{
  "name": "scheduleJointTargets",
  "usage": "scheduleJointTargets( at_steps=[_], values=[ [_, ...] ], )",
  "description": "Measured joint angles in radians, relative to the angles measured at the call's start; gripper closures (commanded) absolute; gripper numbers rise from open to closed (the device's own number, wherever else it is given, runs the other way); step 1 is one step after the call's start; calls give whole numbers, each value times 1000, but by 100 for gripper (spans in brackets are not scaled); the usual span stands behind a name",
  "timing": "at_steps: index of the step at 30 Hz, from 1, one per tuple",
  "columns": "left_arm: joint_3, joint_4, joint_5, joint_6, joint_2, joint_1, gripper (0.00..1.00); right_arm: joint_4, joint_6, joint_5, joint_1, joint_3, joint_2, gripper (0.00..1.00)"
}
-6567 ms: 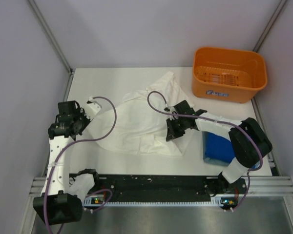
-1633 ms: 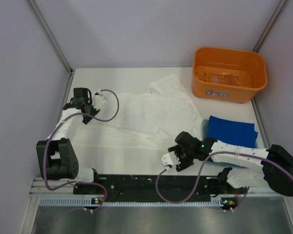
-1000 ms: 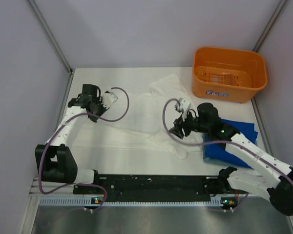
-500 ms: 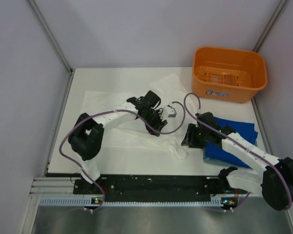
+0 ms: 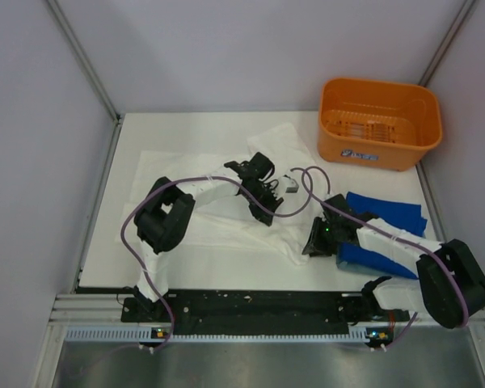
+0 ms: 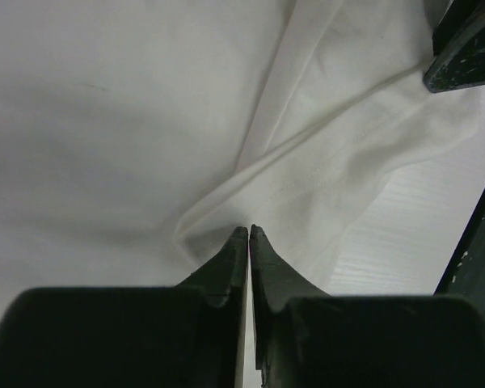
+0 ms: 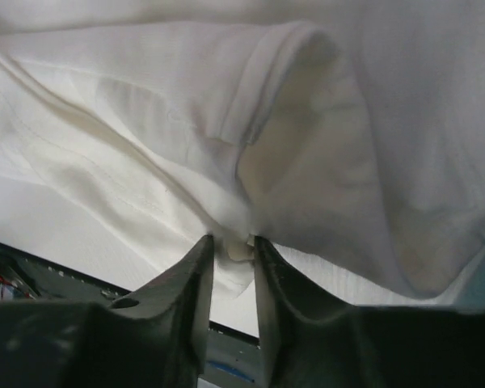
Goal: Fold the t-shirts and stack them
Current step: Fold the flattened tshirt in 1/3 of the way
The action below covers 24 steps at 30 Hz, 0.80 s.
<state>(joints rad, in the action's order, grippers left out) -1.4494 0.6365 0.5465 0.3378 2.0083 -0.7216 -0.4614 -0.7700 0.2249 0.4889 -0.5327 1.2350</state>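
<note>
Folding the white t-shirt (image 6: 105,121): left gripper (image 6: 248,233) is shut and empty just above it, right gripper (image 7: 233,241) is closing on its front-edge hem; next, grip with both and lift together

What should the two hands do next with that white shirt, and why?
Probably grip the cloth with both, lift slightly and carry it over into a fold: the left hand is still empty and the right hand is only closing on the white t-shirt, which lies rumpled, not yet folded.

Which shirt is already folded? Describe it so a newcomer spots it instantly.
Start at the orange basket in the far right corner and come toward the near edge: the blue t-shirt lies there, partly under the right arm. Unlike the white t-shirt spread across the middle, it is plain royal blue and folded compact.
</note>
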Motion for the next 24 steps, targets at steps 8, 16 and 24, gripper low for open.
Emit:
scheduleJointTargets(
  at_steps=[8,16,24],
  values=[
    [0,10,33,6,-1,0,100,25,-10,30,0,15,-1,100],
    [0,3,-3,21,-60,0,99,-48,10,26,0,-20,-80,100],
    [-50,14,-39,49,-50,1,48,-73,40,20,0,-45,-94,100]
  ],
)
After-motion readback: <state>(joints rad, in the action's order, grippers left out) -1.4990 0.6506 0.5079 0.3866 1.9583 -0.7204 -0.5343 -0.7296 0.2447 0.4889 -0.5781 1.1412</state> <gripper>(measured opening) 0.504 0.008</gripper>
